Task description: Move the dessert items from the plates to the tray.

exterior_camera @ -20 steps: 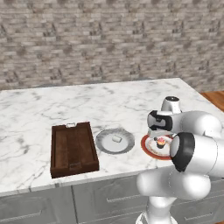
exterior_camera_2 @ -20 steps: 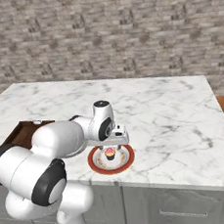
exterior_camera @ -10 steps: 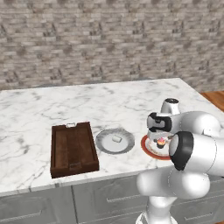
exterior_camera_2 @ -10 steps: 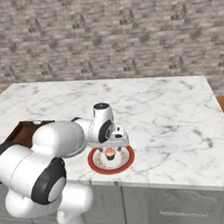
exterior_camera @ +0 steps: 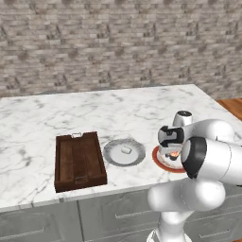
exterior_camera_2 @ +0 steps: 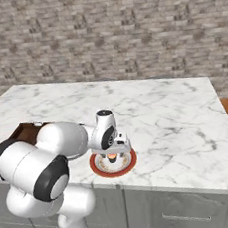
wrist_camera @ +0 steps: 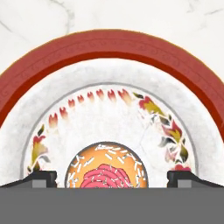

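Pink-frosted cupcake (wrist_camera: 106, 171) sits centred between the spread jaws; untouched on red-rimmed plate (wrist_camera: 109, 48).

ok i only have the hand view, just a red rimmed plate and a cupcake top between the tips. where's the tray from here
Observer: The tray sits at the counter's left end in the left base view, past the grey plate.
Operator: anything on the grey plate
Observer: One small white block near its middle.
Operator: is the tool down on the cupcake
Observer: The tool hangs low over the cupcake on the red-rimmed plate.
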{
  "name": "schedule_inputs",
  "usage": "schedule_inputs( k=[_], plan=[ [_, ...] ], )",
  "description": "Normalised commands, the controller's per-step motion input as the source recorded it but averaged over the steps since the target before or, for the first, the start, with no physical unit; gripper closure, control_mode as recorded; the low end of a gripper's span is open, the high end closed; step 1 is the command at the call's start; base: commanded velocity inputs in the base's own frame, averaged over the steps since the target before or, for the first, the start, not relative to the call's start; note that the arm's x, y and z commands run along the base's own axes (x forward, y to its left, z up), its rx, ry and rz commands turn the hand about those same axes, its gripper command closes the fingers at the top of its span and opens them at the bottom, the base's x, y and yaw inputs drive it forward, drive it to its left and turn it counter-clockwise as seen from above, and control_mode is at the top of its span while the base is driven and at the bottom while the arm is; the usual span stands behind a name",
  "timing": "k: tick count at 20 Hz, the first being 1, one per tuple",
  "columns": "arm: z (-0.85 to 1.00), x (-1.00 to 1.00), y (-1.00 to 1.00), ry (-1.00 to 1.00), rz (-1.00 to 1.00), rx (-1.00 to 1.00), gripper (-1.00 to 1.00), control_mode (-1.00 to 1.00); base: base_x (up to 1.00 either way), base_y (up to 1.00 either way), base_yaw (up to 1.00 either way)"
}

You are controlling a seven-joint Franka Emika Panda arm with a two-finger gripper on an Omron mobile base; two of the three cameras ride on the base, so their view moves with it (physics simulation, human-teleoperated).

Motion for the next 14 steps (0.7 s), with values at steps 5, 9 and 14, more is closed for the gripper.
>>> schedule_inputs(
  k=[5,9,14],
  plan=[
    [-0.04,0.0,0.0,0.0,0.0,0.0,1.0,-1.0,0.0,0.0,0.0],
    [0.0,0.0,0.0,0.0,0.0,0.0,1.0,-1.0,0.0,0.0,0.0],
    [0.16,0.0,0.01,0.0,0.0,0.0,1.0,-1.0,0.0,0.0,0.0]
  ],
)
